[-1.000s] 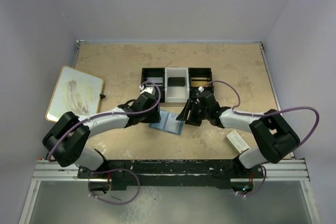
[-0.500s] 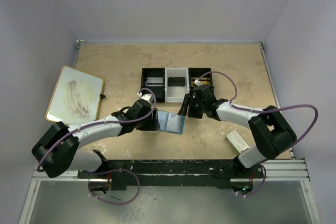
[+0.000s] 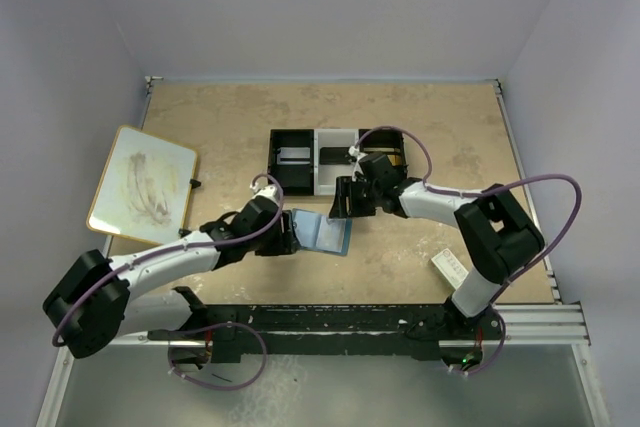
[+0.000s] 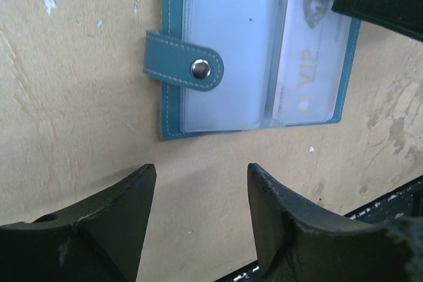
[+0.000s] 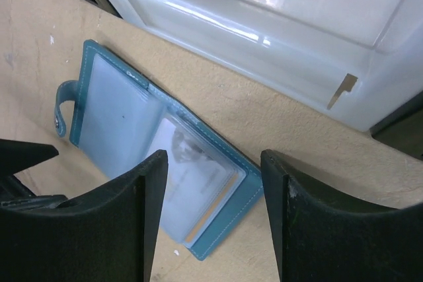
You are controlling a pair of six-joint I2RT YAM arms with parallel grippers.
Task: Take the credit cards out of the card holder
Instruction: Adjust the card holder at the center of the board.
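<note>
The card holder (image 3: 322, 233) is a small blue wallet lying open and flat on the table between my grippers. Its snap tab (image 4: 185, 67) points toward my left gripper. A pale grey-white card (image 4: 307, 64) marked VIP sits in the right clear pocket, also seen in the right wrist view (image 5: 192, 170). A gold-yellow edge (image 5: 213, 208) shows under it. My left gripper (image 3: 287, 239) is open and empty just left of the wallet (image 4: 198, 176). My right gripper (image 3: 343, 203) is open and empty, above the wallet's card side (image 5: 211, 158).
A black-and-white compartment tray (image 3: 335, 137) stands just behind the wallet, its white wall close to my right gripper (image 5: 264, 37). A white box with red print (image 3: 452, 267) lies at the right front. A white board (image 3: 143, 182) lies at the left.
My left gripper has moved slightly toward the front, still at the wallet's left edge. My right gripper has shifted left and toward the tray, over the wallet's right side. The wallet stays open.
</note>
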